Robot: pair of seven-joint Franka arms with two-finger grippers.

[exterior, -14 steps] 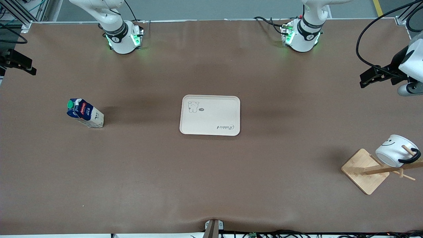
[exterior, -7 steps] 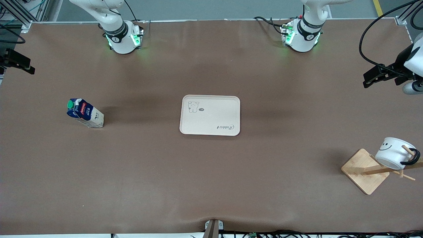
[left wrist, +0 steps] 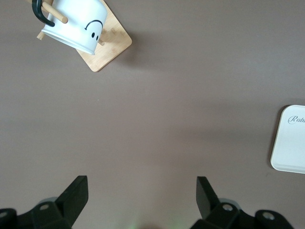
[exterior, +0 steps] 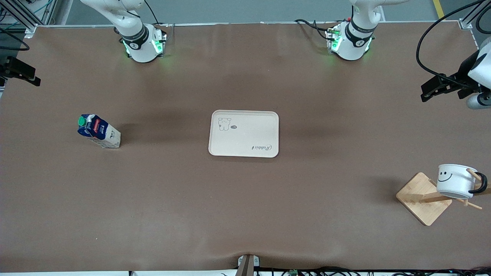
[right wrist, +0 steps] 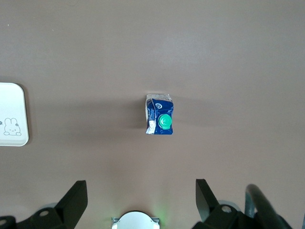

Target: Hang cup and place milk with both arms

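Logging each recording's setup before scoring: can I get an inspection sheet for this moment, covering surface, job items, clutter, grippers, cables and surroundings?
Surface: brown table, bare apart from the items below.
Cup: hangs by its black handle on a peg of the wooden rack, toward the left arm's end.
Milk: upright on the table toward the right arm's end, not on the tray at the centre.
Clutter: nothing seen.
Left gripper: open, empty, over bare table.
Right gripper: open, empty, above the milk's area.
Cables: black cables at the left arm's base.
Surroundings: grey floor past the table edge.
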